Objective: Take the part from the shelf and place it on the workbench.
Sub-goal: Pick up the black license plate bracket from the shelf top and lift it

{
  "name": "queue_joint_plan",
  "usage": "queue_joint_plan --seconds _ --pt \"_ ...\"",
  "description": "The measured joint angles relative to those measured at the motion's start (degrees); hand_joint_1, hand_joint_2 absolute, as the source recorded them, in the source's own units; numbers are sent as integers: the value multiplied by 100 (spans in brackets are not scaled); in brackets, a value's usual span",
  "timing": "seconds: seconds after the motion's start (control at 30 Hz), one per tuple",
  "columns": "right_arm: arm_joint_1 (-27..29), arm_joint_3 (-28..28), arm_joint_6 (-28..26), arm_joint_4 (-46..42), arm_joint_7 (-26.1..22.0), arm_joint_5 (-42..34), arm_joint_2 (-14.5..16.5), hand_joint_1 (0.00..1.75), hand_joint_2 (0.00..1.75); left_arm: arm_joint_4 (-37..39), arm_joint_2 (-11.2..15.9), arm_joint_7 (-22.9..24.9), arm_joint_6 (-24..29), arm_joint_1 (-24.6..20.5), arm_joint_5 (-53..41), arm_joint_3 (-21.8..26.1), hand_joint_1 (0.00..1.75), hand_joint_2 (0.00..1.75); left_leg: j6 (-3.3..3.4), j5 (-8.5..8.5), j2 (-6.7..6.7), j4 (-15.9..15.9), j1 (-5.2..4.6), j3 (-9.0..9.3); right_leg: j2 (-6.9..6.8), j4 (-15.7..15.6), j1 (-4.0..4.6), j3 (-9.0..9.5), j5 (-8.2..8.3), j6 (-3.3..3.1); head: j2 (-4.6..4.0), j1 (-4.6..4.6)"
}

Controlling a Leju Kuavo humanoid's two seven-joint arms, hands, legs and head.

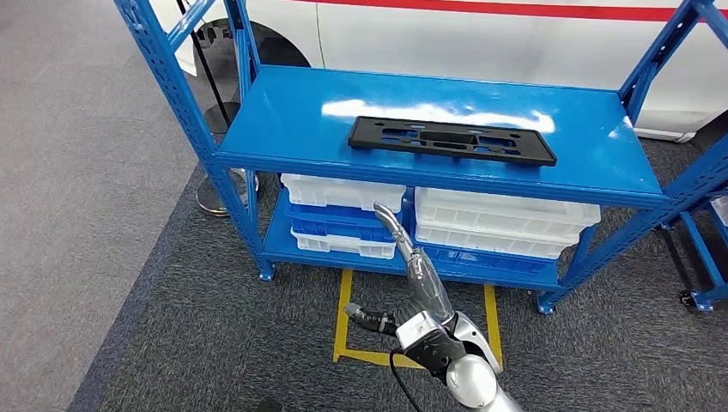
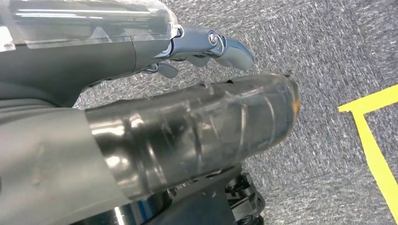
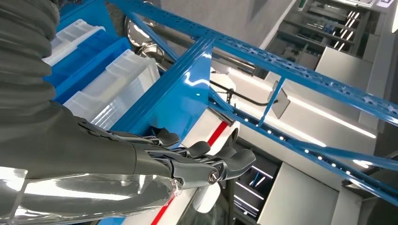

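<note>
The part (image 1: 451, 140), a long flat black plastic plate with cut-outs, lies on the top board of the blue shelf (image 1: 292, 112), a little right of the middle. My right hand (image 1: 421, 287) is raised in front of the shelf, above the level of the top board, with its fingers stretched toward the rack and the thumb out to the side; it holds nothing. In the right wrist view the fingers (image 3: 197, 161) point past the shelf's blue edge (image 3: 178, 93). My left hand (image 2: 206, 93) hangs over the grey carpet, empty.
White and blue bins (image 1: 506, 223) are stacked on the lower board. Yellow tape (image 1: 343, 318) marks the carpet in front of the shelf. A white vehicle with a red stripe (image 1: 481, 34) stands behind, a round stand base (image 1: 210, 193) at the left and another blue rack (image 1: 708, 257) at the right.
</note>
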Motion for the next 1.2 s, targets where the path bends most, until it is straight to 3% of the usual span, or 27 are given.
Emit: queue_joint_plan --seconds 0.07,0.1,0.17,0.2,0.23,0.27,0.33,0.4,0.57,0.63,0.7,0.73,0.77,0.83,0.9,0.93,1.07,1.13,1.2 --pt "-7 21 -91 -10 42 -16 -15 0 175 8 -6 -16 10 -7 27 -1 0 0 58 54 14 -80 35 24 -4 93 7 -44 -68 33 0 4" --pt "-11 26 -150 -13 68 -12 -24 0 175 10 -10 -26 14 -11 42 -1 0 0 88 81 24 -120 55 33 -6 277 13 -137 -178 46 0 6" --pt "-5 28 -273 -11 120 70 -63 0 175 14 -19 -39 16 -12 65 -1 0 0 110 96 36 -138 63 28 -8 943 8 -492 -481 67 0 9" --pt "6 29 -345 -2 149 155 -95 0 175 14 -22 -48 8 -8 71 -1 0 0 112 95 36 -137 65 24 -8 1278 3 -682 -578 77 0 8" --pt "19 29 -415 9 173 261 -135 0 175 14 -25 -63 -9 -4 75 -1 0 0 108 89 34 -134 68 26 -9 1469 -4 -809 -574 86 0 9" --pt "28 30 -481 21 195 369 -175 0 175 14 -26 -85 -35 -2 79 -1 0 0 99 81 28 -129 74 32 -10 1455 -15 -842 -458 93 0 8" --pt "36 30 -578 34 227 545 -246 0 175 14 -26 -144 -108 -1 85 -1 0 0 58 33 15 -93 90 55 -16 855 -38 -627 -21 96 0 9" --pt "41 31 -635 48 250 683 -308 0 175 17 -23 -198 -190 -4 95 0 0 0 -14 -29 5 -21 83 31 -17 285 -32 -396 215 65 0 10" --pt "144 30 -738 67 293 1025 -438 0 175 32 -17 -286 -336 9 127 0 0 0 -172 -143 8 113 89 -50 2 111 -13 -348 178 -99 0 3" --pt "157 30 -744 68 295 1062 -458 0 175 36 -15 -293 -343 7 130 0 0 0 -229 -402 13 595 109 -284 -15 88 -29 -324 178 -152 0 -3" --pt "178 30 -746 77 295 1075 -476 0 175 36 -15 -298 -345 13 131 -1 0 0 -267 -684 14 1355 122 -692 -27 87 -25 -320 172 -175 0 -7" --pt "194 30 -748 84 296 1082 -486 0 175 36 -15 -300 -356 20 133 -1 0 0 -275 -713 14 1602 127 -844 -28 88 -24 -316 168 -179 0 -6" --pt "208 30 -752 90 297 1095 -495 0 175 36 -15 -304 -373 26 136 -1 0 0 -275 -627 15 1638 130 -899 -25 89 -25 -309 165 -181 0 -6" --pt "238 30 -779 95 299 1144 -504 0 175 37 -13 -321 -431 29 151 0 0 0 -251 -190 15 1075 134 -698 -15 88 -28 -276 151 -170 0 -6" --pt "282 30 -825 93 299 1189 -511 0 175 38 -9 -345 -493 23 170 1 0 0 -209 112 9 362 119 -392 -8 92 -12 -254 133 -133 0 -5" --pt "313 30 -847 92 299 1198 -517 0 175 38 -8 -357 -520 22 178 2 0 0 -188 156 5 165 108 -310 -6 90 -2 -254 130 -104 0 -3" --pt "496 6 -924 49 283 1199 -556 0 175 40 -4 -382 -579 50 185 2 0 0 -53 182 1 16 114 -262 -11 90 6 -260 103 28 0 1" --pt "579 -33 -954 11 264 1197 -579 0 175 40 -4 -386 -587 54 190 2 0 0 24 217 14 -36 128 -241 -13 467 1 -428 -153 64 0 4" --pt "670 -68 -972 -4 252 1193 -604 0 175 41 -3 -386 -601 60 192 2 0 0 57 218 21 -38 106 -244 -14 1185 4 -762 -501 81 0 4"
